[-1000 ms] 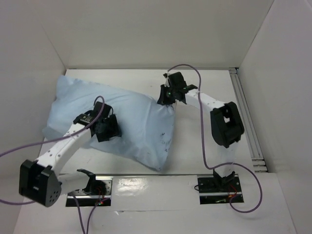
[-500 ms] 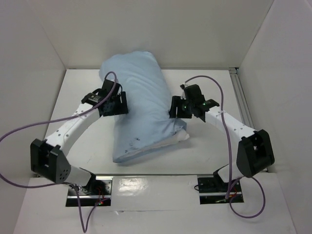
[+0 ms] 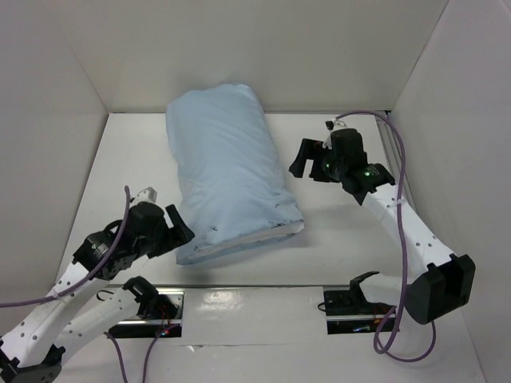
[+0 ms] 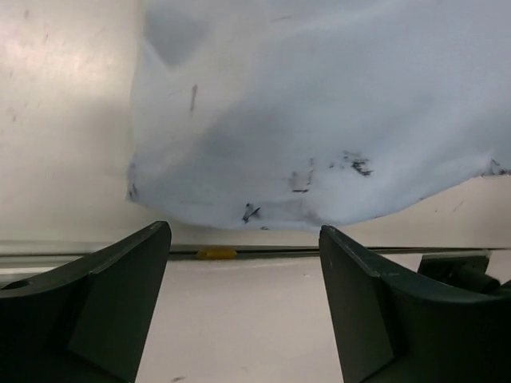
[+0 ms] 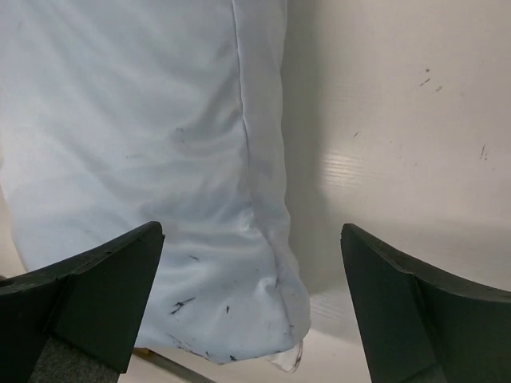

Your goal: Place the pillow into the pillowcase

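Note:
The light blue pillowcase (image 3: 227,171) lies plump and stuffed, running from the back wall toward the near edge. A thin white strip of the pillow (image 3: 271,234) shows at its near mouth; the rest is hidden inside. My left gripper (image 3: 182,226) is open just left of the near corner, not touching it. In the left wrist view the speckled pillowcase (image 4: 319,120) lies beyond the empty left gripper (image 4: 243,235). My right gripper (image 3: 302,163) hovers open to the right of the case. In the right wrist view the pillowcase (image 5: 144,144) sits below the wide-spread right gripper (image 5: 251,235).
White walls enclose the table on the left, back and right. A metal rail (image 3: 403,191) runs along the right side. The arms' base plates (image 3: 355,303) sit at the near edge, with purple cables (image 3: 399,159) looping over the arms.
Both grippers have opened and drawn away from the pillowcase. The left arm rose and moved a little toward the near left. The right gripper let go and moved right.

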`<action>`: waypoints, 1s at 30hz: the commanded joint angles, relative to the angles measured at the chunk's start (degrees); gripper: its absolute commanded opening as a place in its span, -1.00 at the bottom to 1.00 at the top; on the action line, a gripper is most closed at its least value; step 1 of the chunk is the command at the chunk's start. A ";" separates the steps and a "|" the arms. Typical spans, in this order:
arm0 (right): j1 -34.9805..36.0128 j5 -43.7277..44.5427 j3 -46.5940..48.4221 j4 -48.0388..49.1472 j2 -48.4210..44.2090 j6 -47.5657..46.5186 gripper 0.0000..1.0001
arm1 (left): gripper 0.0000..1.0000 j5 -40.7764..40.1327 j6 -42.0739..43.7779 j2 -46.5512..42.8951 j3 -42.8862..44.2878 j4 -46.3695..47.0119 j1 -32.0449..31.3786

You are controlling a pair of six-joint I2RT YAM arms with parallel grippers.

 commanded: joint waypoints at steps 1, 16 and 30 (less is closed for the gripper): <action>-0.45 -3.23 1.07 -1.97 -0.63 -0.91 0.99 | 0.77 -5.21 -16.22 -0.51 -1.72 -7.28 -0.39; 10.62 -13.00 -9.14 11.47 11.91 3.21 0.91 | 0.66 0.85 -1.48 26.36 -2.80 26.46 1.98; 8.95 -2.98 5.19 3.74 15.29 -1.27 0.99 | 0.69 -0.99 1.62 21.65 0.39 13.29 0.14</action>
